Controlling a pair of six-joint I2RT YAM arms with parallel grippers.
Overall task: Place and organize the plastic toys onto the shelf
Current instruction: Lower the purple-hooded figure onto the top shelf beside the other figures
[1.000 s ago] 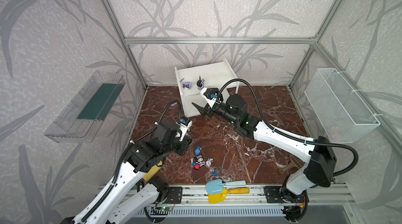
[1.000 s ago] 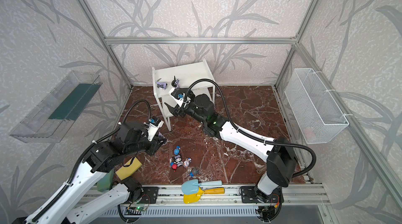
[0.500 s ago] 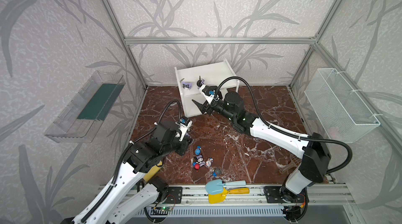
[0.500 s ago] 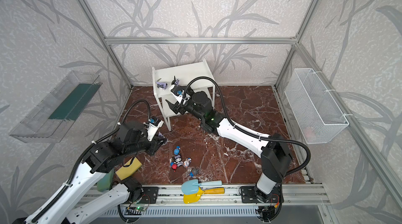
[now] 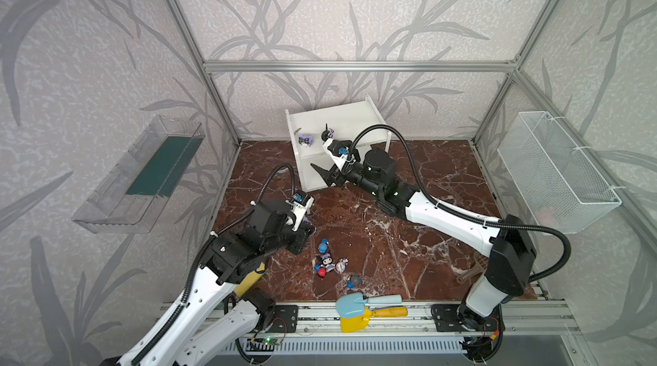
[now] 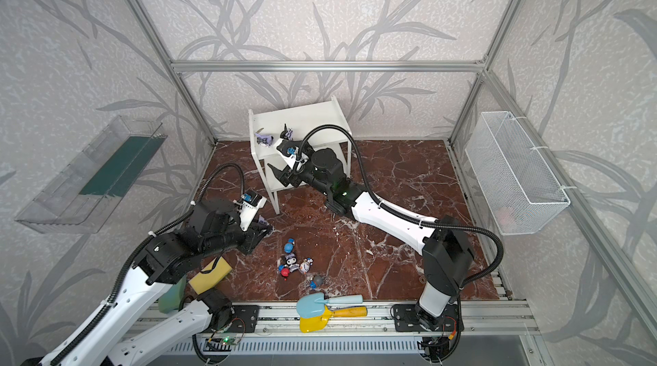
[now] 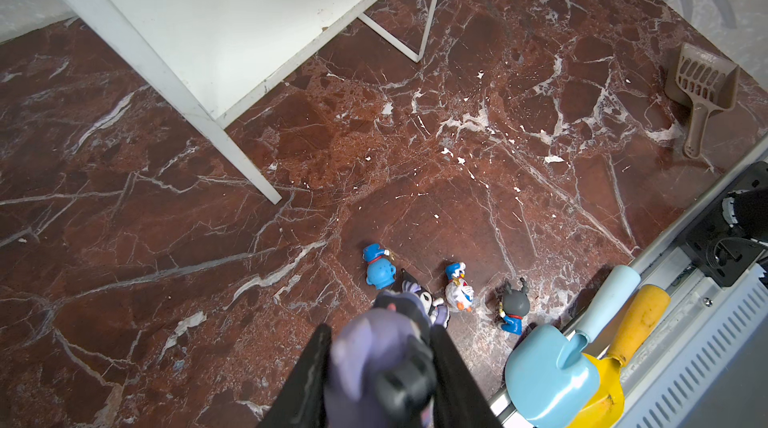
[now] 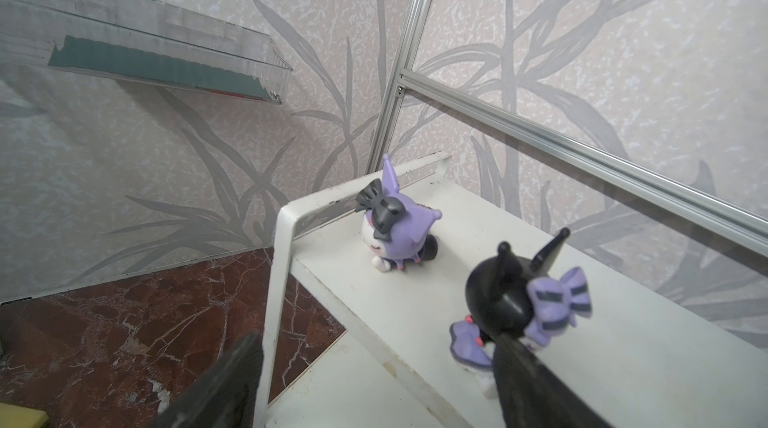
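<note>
The white shelf point(image 5: 350, 120) stands at the back of the marble floor. On its top board lie a purple figurine point(image 8: 395, 230) and a black one with a purple bow point(image 8: 507, 301). My right gripper point(image 8: 378, 380) is open at the shelf's front left corner. One of its fingers point(image 8: 536, 384) is just in front of the black figurine, and nothing is between the fingers. My left gripper point(image 7: 382, 367) is shut on a purple figurine point(image 7: 374, 355), above the floor. Several small toys point(image 5: 329, 263) lie clustered on the floor near the front rail.
A blue shovel point(image 5: 355, 303) and a yellow shovel point(image 5: 355, 321) lie on the front rail. A yellow sponge point(image 6: 209, 275) sits under my left arm. A brown scoop point(image 7: 702, 89) lies at the front right. A wire basket point(image 5: 554, 168) and a clear tray point(image 5: 142, 172) hang on the side walls.
My right arm has edged a little left toward the shelf's front corner, its gripper still open. The left arm and its figurine have not moved.
</note>
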